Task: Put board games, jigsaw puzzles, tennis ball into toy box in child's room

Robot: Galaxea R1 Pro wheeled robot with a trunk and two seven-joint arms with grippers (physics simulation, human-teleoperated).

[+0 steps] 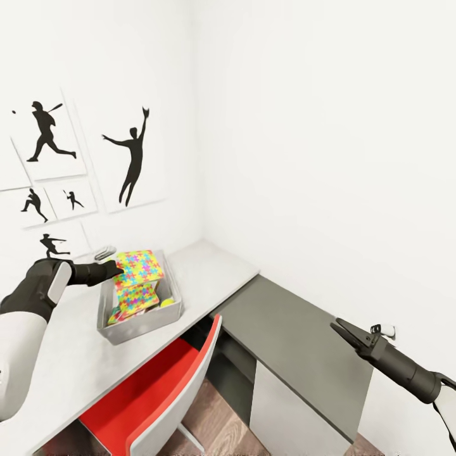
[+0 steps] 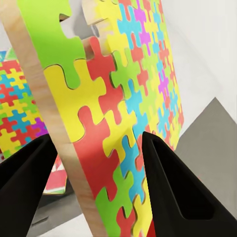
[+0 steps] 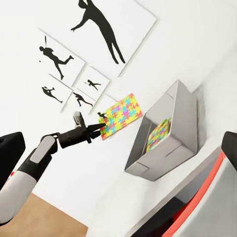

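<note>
While the jigsaw puzzle (image 1: 140, 266) hangs over the toy box (image 1: 140, 322), held only by one edge, release is the step most likely to fail.
Let go too early or at a tilt, the board may catch the bin's rim, tip out onto the surface (image 1: 76, 354), or wedge upright against the second puzzle (image 1: 135, 299) already leaning inside. The left gripper (image 1: 118, 268) reaches level from the bin's left side, its fingers (image 2: 170, 182) clamped across the board's thickness near a corner. The right gripper (image 1: 337, 327) idles well apart over the dark cabinet top (image 1: 297, 342), fingers wide open on nothing.
</note>
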